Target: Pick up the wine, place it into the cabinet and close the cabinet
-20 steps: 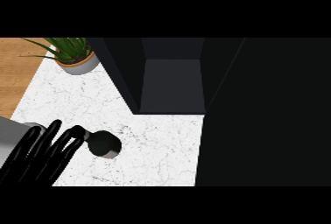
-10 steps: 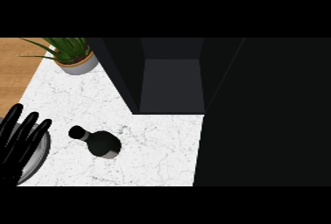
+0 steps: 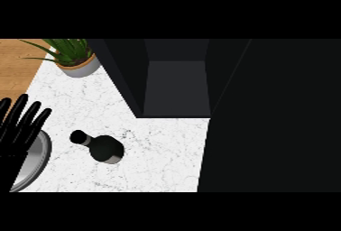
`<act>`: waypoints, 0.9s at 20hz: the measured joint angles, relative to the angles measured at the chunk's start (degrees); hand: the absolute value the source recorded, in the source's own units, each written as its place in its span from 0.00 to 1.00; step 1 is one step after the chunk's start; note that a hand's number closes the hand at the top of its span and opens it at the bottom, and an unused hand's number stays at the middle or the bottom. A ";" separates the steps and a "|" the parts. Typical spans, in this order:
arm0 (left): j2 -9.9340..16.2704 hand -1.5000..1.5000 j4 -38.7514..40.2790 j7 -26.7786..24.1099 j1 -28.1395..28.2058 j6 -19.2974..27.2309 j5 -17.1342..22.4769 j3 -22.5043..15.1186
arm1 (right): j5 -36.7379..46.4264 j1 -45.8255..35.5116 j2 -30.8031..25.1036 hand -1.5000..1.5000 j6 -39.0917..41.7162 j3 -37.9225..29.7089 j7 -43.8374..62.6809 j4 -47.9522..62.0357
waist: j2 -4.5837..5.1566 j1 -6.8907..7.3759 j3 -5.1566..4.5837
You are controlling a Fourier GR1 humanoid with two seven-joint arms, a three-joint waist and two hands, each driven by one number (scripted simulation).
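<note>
On the marble counter (image 3: 166, 153) you see the wine bottle (image 3: 103, 148) just right of your left hand (image 3: 19, 128), whose straight, spread fingers hold nothing.

Marble counter (image 3: 166, 149): wine (image 3: 101, 147), potted plant (image 3: 73, 56).

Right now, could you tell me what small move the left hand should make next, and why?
Probably move the left hand rightward toward the wine bottle. The hand is open over the metal rim at the left edge and apart from the bottle, which stands free on the marble counter; the cabinet is open.
</note>
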 measured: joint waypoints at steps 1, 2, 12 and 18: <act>0.35 0.00 1.84 -0.27 -0.48 -0.96 -0.01 0.50 | 0.29 0.65 0.36 0.00 0.12 0.71 -0.82 0.02 | 0.00 -0.02 0.01; -0.20 0.00 2.60 -0.64 -0.61 -1.07 -1.27 -0.03 | 0.45 0.27 0.53 0.00 -0.21 1.18 -0.22 -0.10 | 0.00 -0.02 0.01; -0.62 0.00 20.76 -9.10 -5.21 -7.70 -9.11 0.97 | 1.02 -1.26 1.10 0.00 -0.52 0.65 1.89 -0.56 | 0.03 -0.15 0.00; -1.30 0.00 34.02 -16.32 -8.99 -10.72 -15.11 0.70 | 0.72 -1.60 0.87 0.00 0.47 -1.38 1.98 -0.52 | 0.06 -0.24 -0.01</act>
